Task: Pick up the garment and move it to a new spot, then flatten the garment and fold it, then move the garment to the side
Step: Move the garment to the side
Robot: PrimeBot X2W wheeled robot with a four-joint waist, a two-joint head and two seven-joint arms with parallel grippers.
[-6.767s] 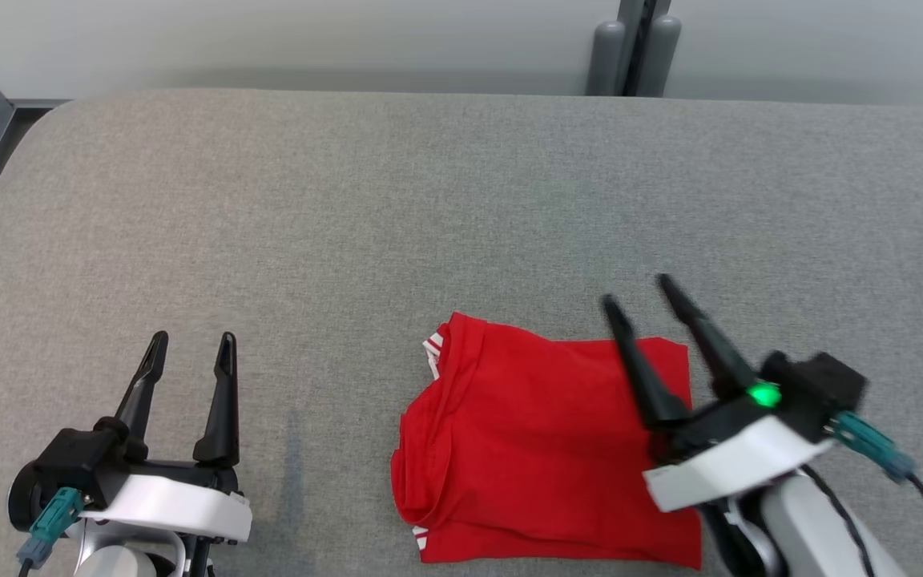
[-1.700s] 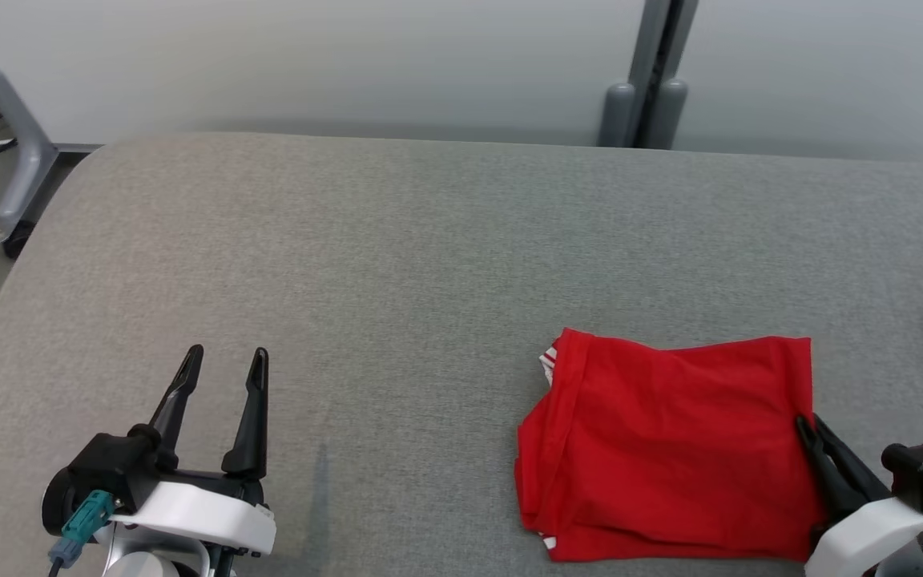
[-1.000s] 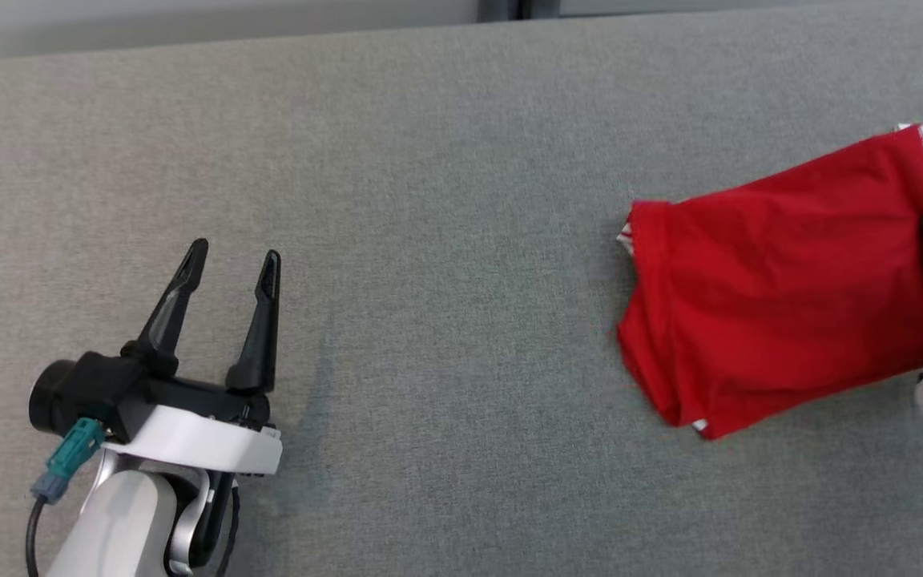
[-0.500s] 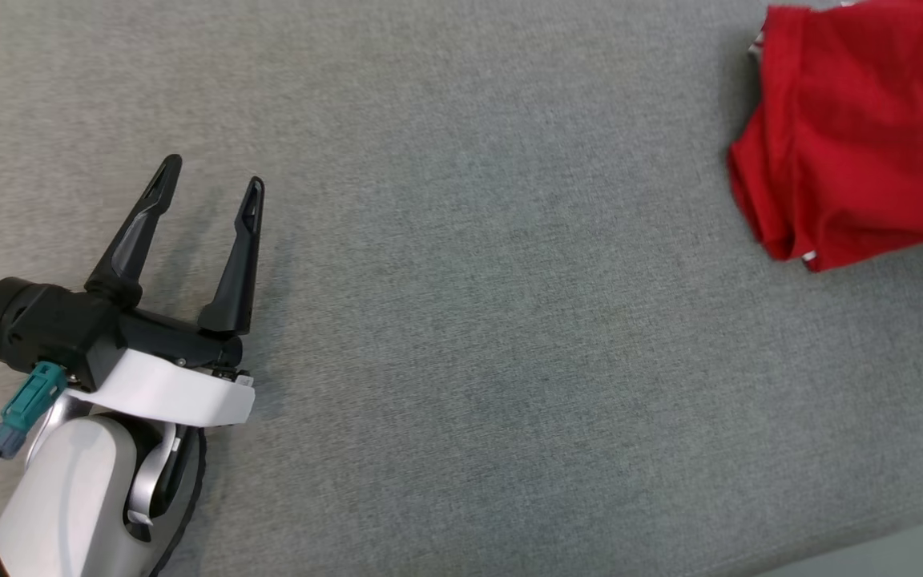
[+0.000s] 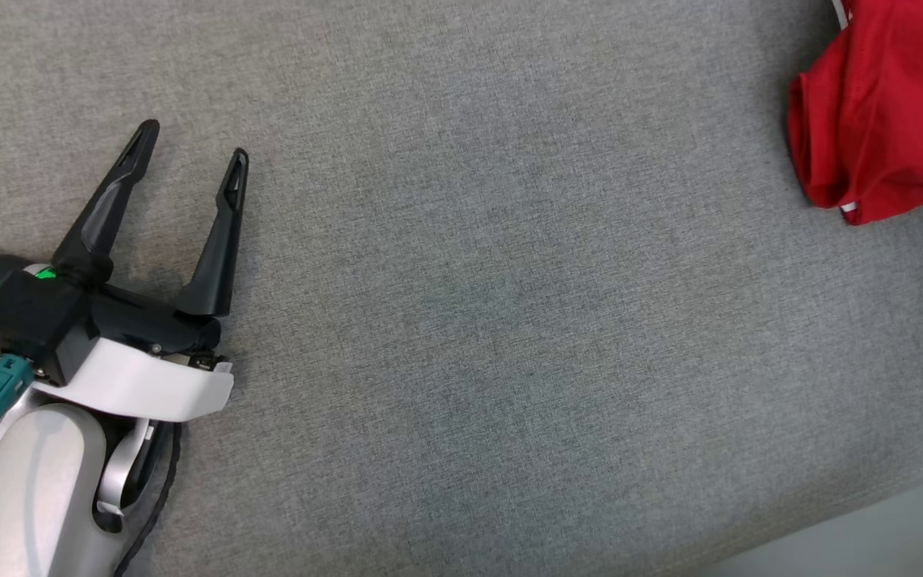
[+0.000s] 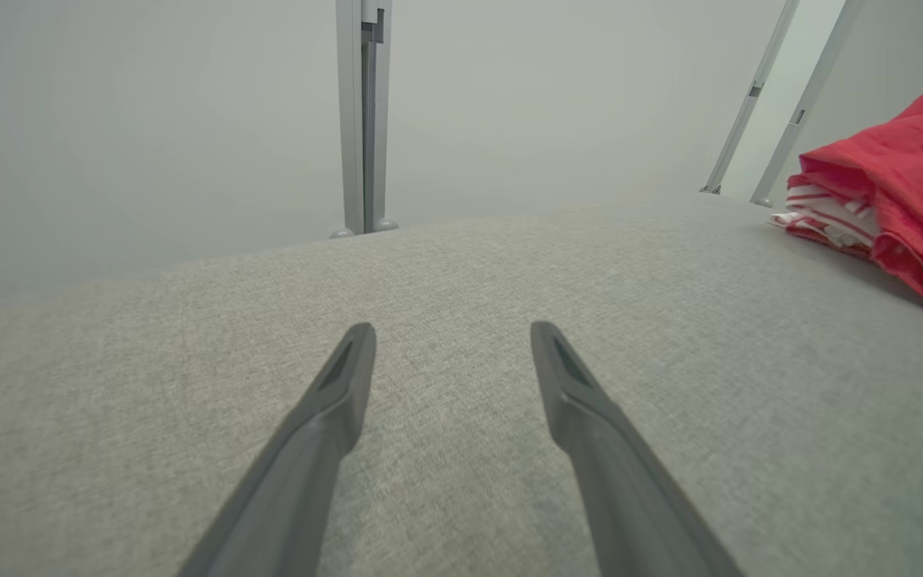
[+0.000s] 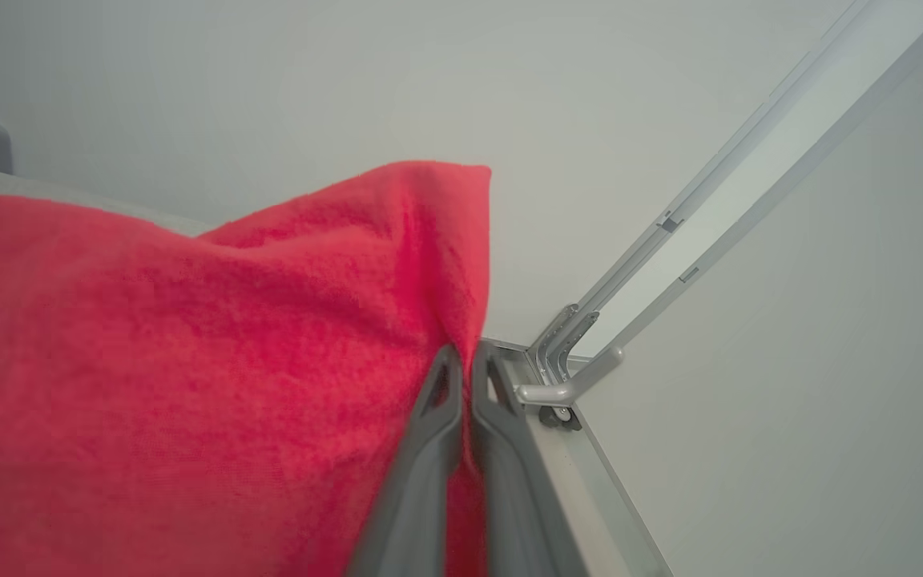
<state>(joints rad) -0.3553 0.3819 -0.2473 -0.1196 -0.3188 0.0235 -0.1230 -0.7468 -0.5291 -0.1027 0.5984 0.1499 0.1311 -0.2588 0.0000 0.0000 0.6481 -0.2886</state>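
The folded red garment (image 5: pixel 886 120) lies at the top right of the head view, cut off by the frame edge, with a white-striped hem peeking out below. From the left wrist it appears as a red bundle (image 6: pixel 902 200) at the far right on the grey surface. My right gripper (image 7: pixel 465 361) is shut on the garment's edge (image 7: pixel 189 361), which bulges up to the left of the fingers. My left gripper (image 5: pixel 189 140) stands open over the grey fabric surface at the left, nothing between its fingers (image 6: pixel 453 336).
A grey fabric-covered table (image 5: pixel 469 320) spans the head view, its near edge at the lower right corner (image 5: pixel 870 529). Behind it stand a pale wall and a metal post (image 6: pixel 364 120). Slanted metal rails (image 7: pixel 670 264) show beyond the table's corner.
The head camera has kept swinging left and down. The garment, held by my right gripper, has slid further toward the top right edge of the view. My left gripper stays open.
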